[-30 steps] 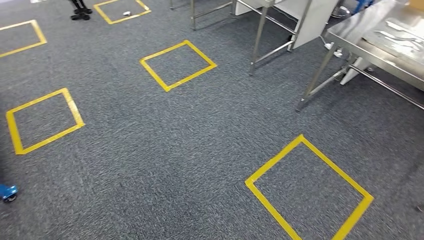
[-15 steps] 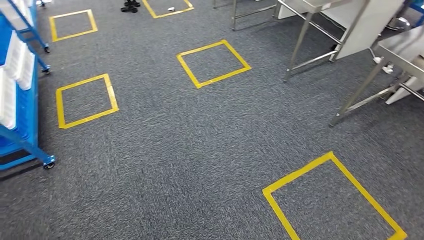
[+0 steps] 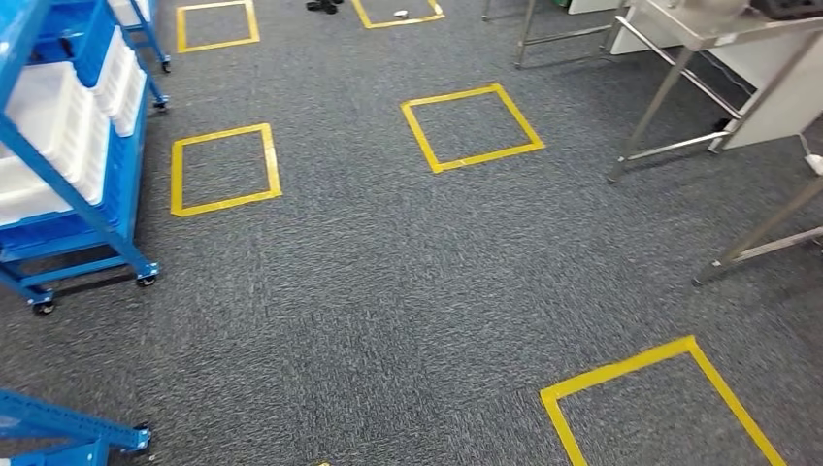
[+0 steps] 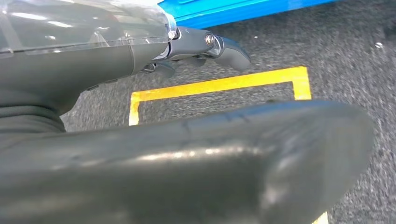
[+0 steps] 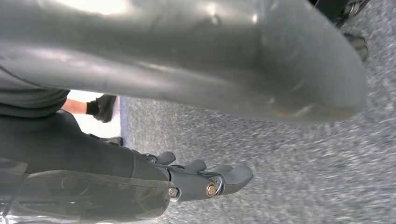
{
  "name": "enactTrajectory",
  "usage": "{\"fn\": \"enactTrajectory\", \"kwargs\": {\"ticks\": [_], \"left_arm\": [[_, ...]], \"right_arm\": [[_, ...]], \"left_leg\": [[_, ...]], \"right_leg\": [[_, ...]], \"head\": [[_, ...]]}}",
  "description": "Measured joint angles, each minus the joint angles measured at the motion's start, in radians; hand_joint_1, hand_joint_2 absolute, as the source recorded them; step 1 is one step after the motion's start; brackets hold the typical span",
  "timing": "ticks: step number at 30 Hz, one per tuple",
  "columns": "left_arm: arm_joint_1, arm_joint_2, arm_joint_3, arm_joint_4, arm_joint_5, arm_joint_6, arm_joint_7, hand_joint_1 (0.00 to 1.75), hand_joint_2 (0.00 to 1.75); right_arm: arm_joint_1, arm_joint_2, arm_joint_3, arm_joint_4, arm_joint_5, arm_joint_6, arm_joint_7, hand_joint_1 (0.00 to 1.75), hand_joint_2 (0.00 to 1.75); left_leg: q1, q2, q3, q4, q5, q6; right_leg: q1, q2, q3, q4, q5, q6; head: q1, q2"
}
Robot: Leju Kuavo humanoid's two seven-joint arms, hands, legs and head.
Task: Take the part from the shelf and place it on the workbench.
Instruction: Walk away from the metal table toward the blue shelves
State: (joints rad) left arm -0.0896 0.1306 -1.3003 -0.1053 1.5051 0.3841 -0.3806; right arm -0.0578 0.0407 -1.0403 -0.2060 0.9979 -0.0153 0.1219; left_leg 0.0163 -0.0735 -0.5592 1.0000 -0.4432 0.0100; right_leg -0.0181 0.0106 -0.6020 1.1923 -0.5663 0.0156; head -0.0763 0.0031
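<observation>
The head view looks forward and down from high over the grey carpet (image 3: 388,291) and its yellow tape squares (image 3: 472,126). Each wrist view sits close behind its own robot hand, low over that same carpet; the left one shares a tape square (image 4: 219,86).

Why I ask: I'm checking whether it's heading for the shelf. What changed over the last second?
The view swung left: the blue shelf with white bins came into sight, and the steel tables slid right. Nothing on the floor moved. Both hands, left and right, hold nothing.
</observation>
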Motion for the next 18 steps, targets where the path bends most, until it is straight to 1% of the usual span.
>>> {"fn": "enactTrajectory", "kwargs": {"ticks": [1,2,3,4,5,6,7,8,9,10,11,12,13,14,15,16,17,18], "left_arm": [[-0.001,0.0,-0.001,0.0,0.0,0.002,-0.001,0.0,0.0],[-0.002,0.001,-0.001,0.0,0.0,0.004,-0.002,0.0,0.0],[-0.002,0.001,-0.002,0.0,0.0,0.006,-0.003,0.0,0.0],[-0.002,0.002,-0.003,0.0,0.001,0.007,-0.004,0.0,0.0],[0.0,0.003,-0.004,0.0,0.001,0.007,-0.005,0.0,0.0],[0.003,0.005,-0.006,0.001,0.001,0.007,-0.005,0.0,0.0],[0.005,0.006,-0.007,0.001,0.001,0.007,-0.005,0.0,0.0],[0.006,0.008,-0.009,0.002,0.0,0.006,-0.004,0.0,0.0],[0.005,0.009,-0.012,0.002,0.0,0.005,-0.004,0.0,0.0],[0.003,0.01,-0.015,0.002,0.0,0.004,-0.004,0.0,0.0],[0.0,0.011,-0.018,0.002,-0.001,0.004,-0.004,0.0,0.0],[-0.001,0.011,-0.022,0.002,-0.001,0.003,-0.006,0.0,0.0],[-0.001,0.012,-0.026,0.002,-0.001,0.003,-0.008,0.0,0.0],[0.0,0.012,-0.029,0.002,-0.001,0.003,-0.011,0.0,0.0],[0.001,0.014,-0.031,0.002,-0.001,0.003,-0.014,0.0,0.0],[0.0,0.016,-0.033,0.002,-0.001,0.003,-0.017,0.0,0.0],[-0.003,0.019,-0.034,0.002,-0.001,0.002,-0.02,0.0,0.0],[-0.006,0.021,-0.035,0.002,-0.001,0.001,-0.023,0.0,0.0]], "right_arm": [[0.0,0.002,0.0,0.0,0.0,0.001,-0.002,0.0,0.0],[0.0,0.004,0.0,0.0,0.0,0.001,-0.004,0.0,0.0],[0.0,0.006,0.0,0.0,0.0,0.001,-0.007,0.0,0.0],[-0.001,0.008,0.0,0.001,0.0,0.002,-0.01,0.0,0.0],[-0.003,0.01,0.0,0.001,0.0,0.002,-0.012,0.0,0.0],[-0.004,0.013,0.0,0.001,-0.001,0.002,-0.015,0.0,0.0],[-0.006,0.015,0.0,0.001,-0.002,0.002,-0.016,0.0,0.0],[-0.006,0.017,-0.001,0.001,-0.004,0.002,-0.018,0.0,0.0],[-0.004,0.019,-0.003,0.001,-0.006,0.002,-0.018,0.0,0.0],[-0.001,0.019,-0.005,0.001,-0.008,0.003,-0.019,0.0,0.0],[0.001,0.019,-0.007,0.001,-0.01,0.004,-0.019,0.0,0.0],[0.003,0.02,-0.009,0.001,-0.012,0.006,-0.019,0.0,0.0],[0.003,0.02,-0.01,0.001,-0.014,0.008,-0.019,0.0,0.0],[0.003,0.02,-0.01,0.001,-0.015,0.008,-0.019,0.0,0.0],[0.002,0.021,-0.011,0.001,-0.015,0.009,-0.018,0.0,0.0],[0.001,0.023,-0.011,0.001,-0.015,0.01,-0.018,0.0,0.0],[0.001,0.025,-0.011,0.001,-0.014,0.011,-0.018,0.0,0.0],[0.0,0.027,-0.011,0.001,-0.007,0.012,-0.017,0.0,0.0]], "left_leg": [[-0.001,-0.013,-0.001,0.002,0.0,-0.004],[-0.002,-0.025,-0.004,0.005,0.0,-0.009],[-0.002,-0.037,-0.007,0.007,0.001,-0.015],[-0.002,-0.048,-0.011,0.007,0.003,-0.023],[0.0,-0.059,-0.015,0.006,0.006,-0.031],[0.002,-0.063,-0.017,0.006,0.006,-0.038],[0.003,-0.049,-0.023,0.015,0.0,-0.042],[0.002,-0.024,-0.037,0.043,-0.018,-0.045],[0.001,0.008,-0.058,0.092,-0.047,-0.047],[-0.001,0.037,-0.089,0.158,-0.083,-0.048],[-0.001,0.052,-0.121,0.228,-0.116,-0.049],[-0.001,0.058,-0.143,0.278,-0.134,-0.05],[-0.001,0.062,-0.148,0.296,-0.133,-0.049],[-0.002,0.066,-0.131,0.271,-0.115,-0.047],[-0.003,0.074,-0.097,0.213,-0.085,-0.043],[-0.007,0.096,-0.054,0.138,-0.058,-0.036],[-0.011,0.117,-0.019,0.073,-0.037,-0.028],[-0.016,0.132,0.003,0.03,-0.027,-0.02]], "right_leg": [[-0.002,0.025,0.029,-0.068,0.032,-0.003],[-0.003,0.045,0.052,-0.122,0.053,-0.005],[-0.003,0.061,0.064,-0.155,0.062,-0.008],[-0.001,0.067,0.068,-0.167,0.061,-0.012],[0.001,0.055,0.068,-0.169,0.063,-0.018],[0.001,0.042,0.068,-0.172,0.066,-0.025],[0.001,0.03,0.07,-0.176,0.069,-0.033],[0.001,0.016,0.071,-0.18,0.072,-0.042],[0.002,0.002,0.072,-0.182,0.073,-0.048],[0.006,-0.013,0.072,-0.183,0.072,-0.053],[0.01,-0.03,0.071,-0.183,0.071,-0.056],[0.013,-0.046,0.071,-0.183,0.07,-0.058],[0.016,-0.06,0.07,-0.182,0.069,-0.059],[0.019,-0.074,0.071,-0.182,0.069,-0.059],[0.022,-0.086,0.072,-0.182,0.067,-0.059],[0.024,-0.098,0.075,-0.182,0.066,-0.058],[0.027,-0.109,0.078,-0.181,0.063,-0.056],[0.029,-0.119,0.08,-0.181,0.061,-0.052]], "head": [[0.0,0.0],[0.0,0.0],[0.0,0.0],[0.0,0.0],[0.0,0.0],[0.0,0.0],[0.0,0.0],[0.0,0.0],[0.0,0.0],[0.0,0.0],[0.0,0.0],[0.0,0.0],[0.0,0.0],[0.0,0.0],[0.0,0.0],[0.0,0.0],[0.0,0.0],[0.0,0.0]]}}
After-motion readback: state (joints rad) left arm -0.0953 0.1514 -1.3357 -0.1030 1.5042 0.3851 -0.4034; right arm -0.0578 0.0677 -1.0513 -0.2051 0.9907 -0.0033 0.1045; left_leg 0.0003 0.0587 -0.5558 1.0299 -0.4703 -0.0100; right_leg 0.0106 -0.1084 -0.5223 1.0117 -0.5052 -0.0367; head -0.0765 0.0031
